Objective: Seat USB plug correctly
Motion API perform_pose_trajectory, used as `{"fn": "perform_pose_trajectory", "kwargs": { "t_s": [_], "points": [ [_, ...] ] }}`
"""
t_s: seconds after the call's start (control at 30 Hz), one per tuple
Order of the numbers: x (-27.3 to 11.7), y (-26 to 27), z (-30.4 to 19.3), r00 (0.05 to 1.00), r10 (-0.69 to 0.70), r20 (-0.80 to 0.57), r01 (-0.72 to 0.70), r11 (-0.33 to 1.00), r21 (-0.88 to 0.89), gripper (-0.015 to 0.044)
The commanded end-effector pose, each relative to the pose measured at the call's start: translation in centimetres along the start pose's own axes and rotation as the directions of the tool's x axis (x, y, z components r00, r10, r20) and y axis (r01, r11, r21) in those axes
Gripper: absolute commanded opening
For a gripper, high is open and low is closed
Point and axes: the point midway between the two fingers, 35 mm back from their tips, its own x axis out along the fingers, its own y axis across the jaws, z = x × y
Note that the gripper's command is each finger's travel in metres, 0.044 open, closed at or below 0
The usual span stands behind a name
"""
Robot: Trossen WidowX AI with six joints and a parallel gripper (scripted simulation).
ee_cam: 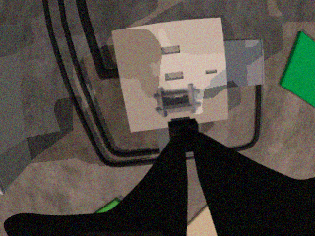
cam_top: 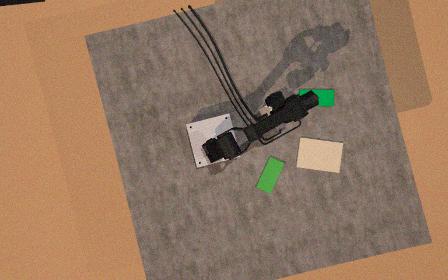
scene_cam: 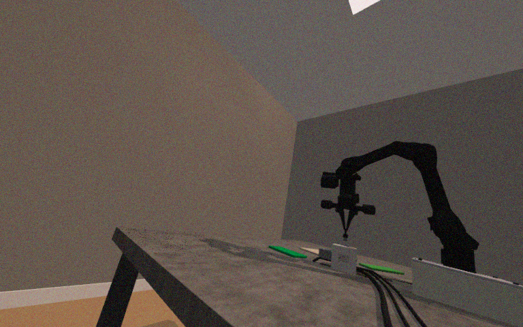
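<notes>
The power cube (cam_top: 265,110) (scene_cam: 343,259) (ee_cam: 199,36) is a pale block with several slots in its top in the wrist view. My gripper (scene_cam: 344,235) (ee_cam: 187,142) points down just above it, its fingertips together at one edge of the top in the wrist view. It is shut on the USB plug; only a small grey part (scene_cam: 346,243) shows between the fingertips and the cube. Grey metal brackets (ee_cam: 177,100) around a dark slot lie just beyond the fingertips. The plug's way round and depth are hidden. In the top view the arm covers the fingertips.
Black cables (cam_top: 211,49) (scene_cam: 385,298) (ee_cam: 64,64) run close around the cube. A dark green block (cam_top: 326,98) (scene_cam: 287,251) (ee_cam: 304,69), a light green block (cam_top: 270,175) (scene_cam: 381,268) and a beige block (cam_top: 319,155) lie nearby. The arm stands on a metal plate (cam_top: 198,138).
</notes>
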Motion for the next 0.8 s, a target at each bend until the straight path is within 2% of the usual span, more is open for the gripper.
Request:
{"fn": "perform_pose_trajectory", "kwargs": {
  "t_s": [0.0, 0.77],
  "points": [
    [0.13, -0.05, 0.06, 1.0, 0.0, 0.006, 0.0, 1.0, -0.005, 0.0],
    [0.4, -0.04, 0.18, 1.0, 0.0, 0.022, 0.0, 1.0, -0.008, 0.0]
  ]
}}
